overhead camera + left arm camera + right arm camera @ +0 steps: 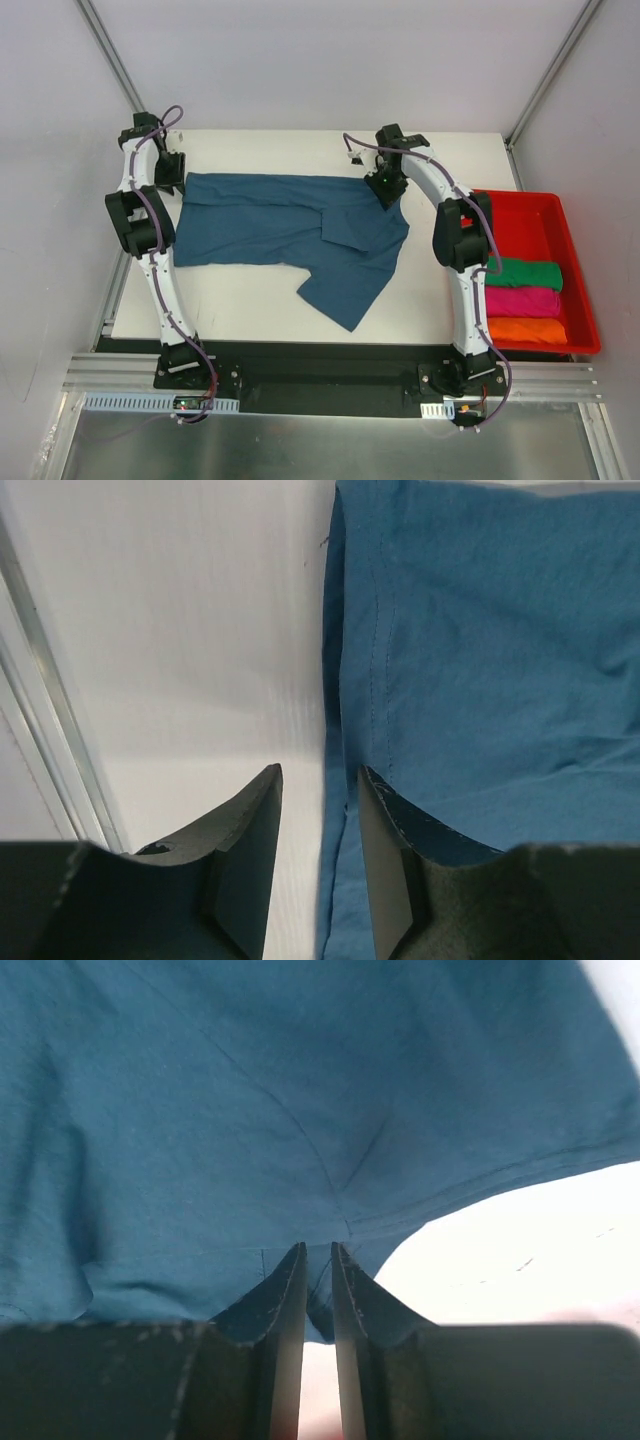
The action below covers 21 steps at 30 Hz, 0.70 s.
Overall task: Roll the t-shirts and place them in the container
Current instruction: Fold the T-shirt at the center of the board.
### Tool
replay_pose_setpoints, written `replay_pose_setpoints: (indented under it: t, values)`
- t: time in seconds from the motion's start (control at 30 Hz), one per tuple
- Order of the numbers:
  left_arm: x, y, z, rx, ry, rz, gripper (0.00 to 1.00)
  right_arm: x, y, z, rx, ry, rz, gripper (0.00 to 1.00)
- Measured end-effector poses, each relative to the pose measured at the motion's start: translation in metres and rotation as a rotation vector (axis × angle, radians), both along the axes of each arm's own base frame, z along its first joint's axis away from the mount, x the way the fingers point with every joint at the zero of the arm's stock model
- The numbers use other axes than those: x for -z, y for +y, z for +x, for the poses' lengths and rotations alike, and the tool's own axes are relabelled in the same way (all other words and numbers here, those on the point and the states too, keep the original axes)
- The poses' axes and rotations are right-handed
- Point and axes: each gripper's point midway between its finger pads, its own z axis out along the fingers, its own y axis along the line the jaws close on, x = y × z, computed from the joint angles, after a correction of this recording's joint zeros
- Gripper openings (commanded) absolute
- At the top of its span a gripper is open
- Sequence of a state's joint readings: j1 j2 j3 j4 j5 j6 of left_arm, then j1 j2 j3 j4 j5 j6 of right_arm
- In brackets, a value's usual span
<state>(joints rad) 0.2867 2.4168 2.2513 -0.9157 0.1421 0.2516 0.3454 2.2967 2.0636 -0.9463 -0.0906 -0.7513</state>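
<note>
The left end effector (170, 178) is hovering at the far-left corner of the table (250, 310), its jaws standing apart and straddling the stitched edge of the teal-blue t-shirt (270, 225). In the left wrist view the cloth's edge is running down into the gap between them, but they are not pinching it.

The shirt is lying across the far half of the table, reaching from near the left edge to right of centre. A creased flap is trailing towards the near edge around the middle.

The right end effector (388, 192) is hovering over the shirt's far-right part, almost closed with none of the teal cloth caught between its jaws.

Beyond the table's right edge, a red bin (575, 240) is holding a green t-shirt (520, 272), a pink t-shirt (522, 300) and an orange t-shirt (525, 330), all looking rolled.

I'm guessing the arms are taking hold to straighten the cloth for rolling. The left jaws want to be closing well over the hem, not its very lip. Then both ends should be lifting together under even tension, so the flap is flattening rather than bunching.

No brand, label or writing is showing that I can read.
</note>
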Motion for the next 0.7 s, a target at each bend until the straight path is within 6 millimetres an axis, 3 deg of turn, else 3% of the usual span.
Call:
replay_pose_setpoints:
  t: [0.2,0.37,0.57,0.7]
  values:
    - [0.008,-0.006,0.006,0.014,-0.003,-0.04,0.27,0.014,-0.005,-0.013,0.001,0.054,-0.021,0.18]
    - [0.008,-0.011,0.007,0.021,-0.007,-0.062,0.27,0.024,-0.008,-0.018,0.002,0.083,-0.042,0.18]
    - [0.022,-0.02,-0.012,0.018,0.055,-0.104,0.31,0.033,-0.011,-0.019,0.004,0.099,-0.06,0.18]
    - [0.02,-0.024,-0.021,0.004,0.074,-0.119,0.3,0.034,-0.01,-0.018,0.003,0.098,-0.062,0.18]
